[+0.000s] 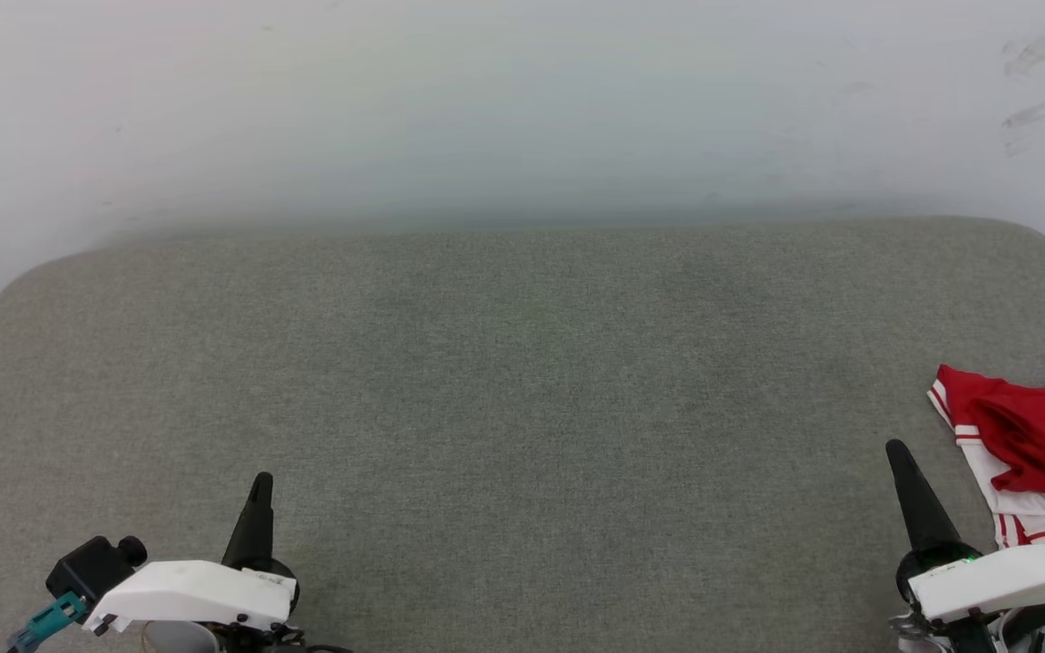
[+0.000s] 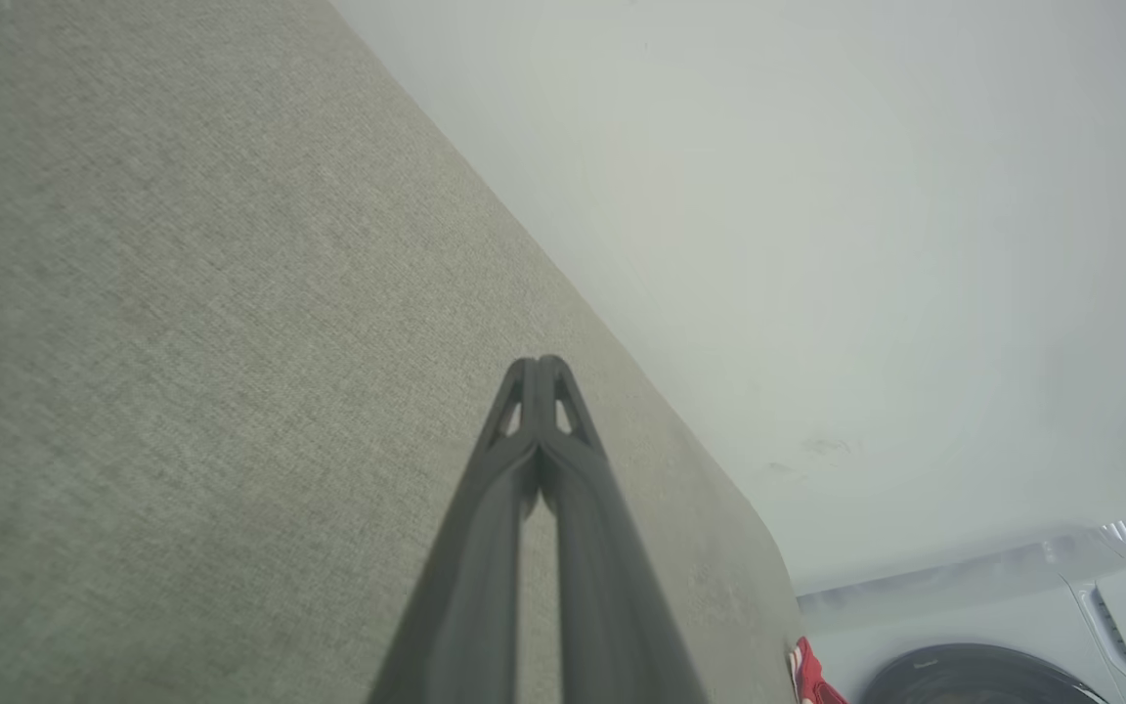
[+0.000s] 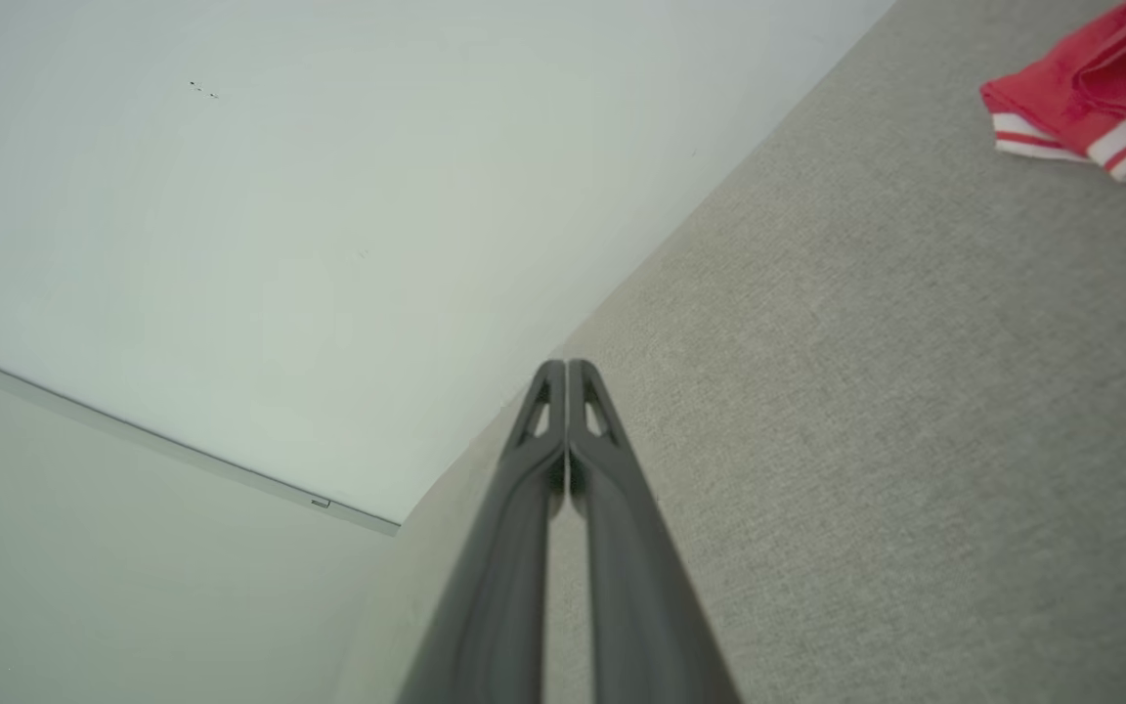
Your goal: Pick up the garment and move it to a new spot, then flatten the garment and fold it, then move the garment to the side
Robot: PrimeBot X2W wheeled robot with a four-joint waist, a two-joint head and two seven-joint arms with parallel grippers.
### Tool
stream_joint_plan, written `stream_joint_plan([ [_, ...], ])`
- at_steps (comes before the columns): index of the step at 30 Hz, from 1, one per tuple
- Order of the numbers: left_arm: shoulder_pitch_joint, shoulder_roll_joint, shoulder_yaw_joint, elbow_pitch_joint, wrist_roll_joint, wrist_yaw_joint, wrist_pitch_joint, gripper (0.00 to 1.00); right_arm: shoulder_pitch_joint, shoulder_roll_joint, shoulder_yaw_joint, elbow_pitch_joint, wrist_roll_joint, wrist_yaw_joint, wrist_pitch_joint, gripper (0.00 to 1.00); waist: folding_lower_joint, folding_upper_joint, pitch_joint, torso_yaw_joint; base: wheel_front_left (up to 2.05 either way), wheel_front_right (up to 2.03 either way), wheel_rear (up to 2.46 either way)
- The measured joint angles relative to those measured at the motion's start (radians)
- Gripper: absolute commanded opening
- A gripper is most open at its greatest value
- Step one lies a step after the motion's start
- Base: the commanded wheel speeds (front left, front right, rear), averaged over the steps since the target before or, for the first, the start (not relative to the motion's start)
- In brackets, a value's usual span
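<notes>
**A:** Nearest first: what are the arms doing?

**B:** The left gripper (image 1: 259, 490) sits low at the near left and the right gripper (image 1: 900, 458) at the near right. Each has its fingers pressed together on nothing.

**A:** And the garment?

**B:** The garment (image 1: 1026, 435) lies crumpled at the right side of the grey upholstered surface (image 1: 522, 408). It is just beside the right gripper but not touching it, and the head view's edge cuts part of it off.

**A:** How will it handle?

**B:** I'd judge it light, limp jersey that will drape and bunch and hold no shape. The striped trim nearest the fingers looks like the thickest place to pinch. The jaws would have to part first.

**A:** The surface?

**B:** It is a woven cloth top with rounded corners. It probably grips a little, so lifting should rumple the shirt less than dragging. The middle leaves room for flattening.

**A:** Beyond that?

**B:** A pale, scuffed wall (image 1: 522, 109) stands right behind. Past the right corner there is a white front-loading washing machine (image 2: 1013, 626).
</notes>
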Motion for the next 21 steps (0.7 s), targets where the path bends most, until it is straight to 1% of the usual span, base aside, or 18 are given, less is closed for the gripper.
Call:
stream_joint_plan([
  [9,-0.008,-0.010,0.019,0.001,-0.090,-0.015,0.026,0.00,-0.018,0.001,-0.007,0.018,0.103,0.000,0.005,0.00,0.0000,0.0000,0.003,0.003,0.00,0.00,0.00],
  [10,-0.009,-0.014,0.024,0.001,-0.119,-0.017,0.035,0.00,-0.022,0.001,-0.009,0.024,0.133,0.000,0.007,0.00,0.0000,0.0000,0.004,0.004,0.00,0.00,0.00],
  [20,-0.021,-0.024,0.045,0.003,-0.208,-0.031,0.060,0.00,-0.038,0.002,-0.015,0.041,0.234,0.000,0.014,0.00,0.0000,0.0000,0.008,0.008,0.00,0.00,0.00],
  [21,-0.025,-0.027,0.049,0.003,-0.233,-0.034,0.068,0.00,-0.042,0.002,-0.016,0.047,0.262,0.000,0.017,0.00,0.0000,0.0000,0.009,0.009,0.00,0.00,0.00],
])
